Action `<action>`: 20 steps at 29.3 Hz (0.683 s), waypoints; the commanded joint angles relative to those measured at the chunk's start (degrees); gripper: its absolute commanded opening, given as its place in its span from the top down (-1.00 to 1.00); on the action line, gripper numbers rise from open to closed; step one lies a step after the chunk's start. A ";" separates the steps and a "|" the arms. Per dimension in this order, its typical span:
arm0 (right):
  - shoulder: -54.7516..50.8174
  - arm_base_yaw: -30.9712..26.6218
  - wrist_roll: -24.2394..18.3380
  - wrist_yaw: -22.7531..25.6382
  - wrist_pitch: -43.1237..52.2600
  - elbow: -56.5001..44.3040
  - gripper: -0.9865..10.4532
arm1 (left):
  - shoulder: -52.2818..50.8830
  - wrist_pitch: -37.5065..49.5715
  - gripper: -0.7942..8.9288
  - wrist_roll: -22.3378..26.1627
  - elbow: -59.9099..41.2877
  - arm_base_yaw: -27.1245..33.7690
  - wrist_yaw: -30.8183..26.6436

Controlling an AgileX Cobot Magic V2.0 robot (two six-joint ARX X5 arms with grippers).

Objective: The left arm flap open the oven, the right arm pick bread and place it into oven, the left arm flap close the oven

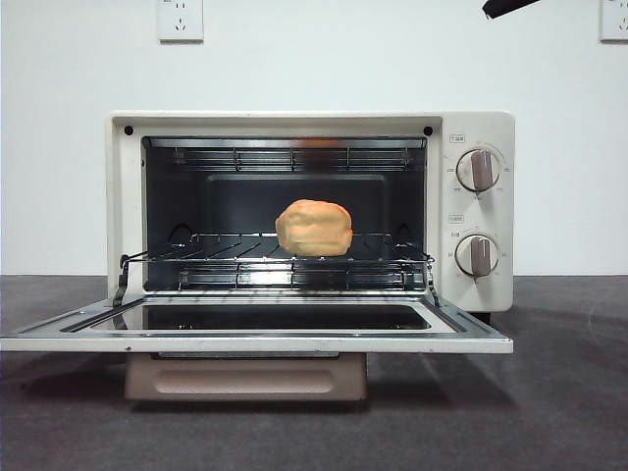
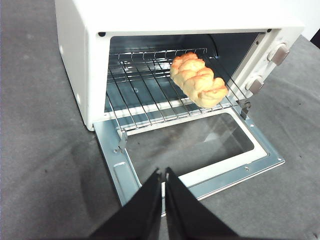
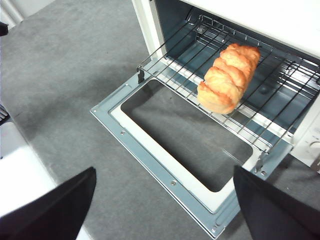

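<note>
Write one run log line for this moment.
oven: door open | bread: on rack | left claw: shut, above door | right claw: open, empty

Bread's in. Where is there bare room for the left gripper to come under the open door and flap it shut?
Bare tabletop lies on the knobless side of the oven and in front of the door. The left gripper, shut, hovers over the door's front edge. Under the door the handle crowds the middle. The bread sits inside.

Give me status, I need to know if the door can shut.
Left gripper shut, empty, above the door. Right gripper open, empty, clear. Bread on wire rack inside oven. Nothing blocking.
</note>
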 commanded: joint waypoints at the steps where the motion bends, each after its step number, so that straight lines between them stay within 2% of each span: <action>1: 0.28 0.46 -0.74 0.22 0.00 0.98 0.08 | 1.46 0.87 0.80 -0.33 0.22 -0.09 -0.20; 5: 0.31 0.46 -1.07 0.20 -0.42 0.98 0.08 | 5.14 1.20 0.81 -0.33 -0.39 0.15 -3.28; 8: 0.31 0.46 -1.09 0.17 -0.46 0.98 0.08 | 9.38 3.76 0.81 -1.07 -2.19 1.53 -3.34; 14: 0.31 0.46 -1.40 0.17 -2.49 0.98 0.08 | 19.52 15.63 0.81 -4.42 -8.68 6.23 3.34; 20: 0.28 0.46 -2.08 0.20 -4.74 0.98 0.08 | 29.48 21.99 0.81 -3.28 -10.36 10.99 6.16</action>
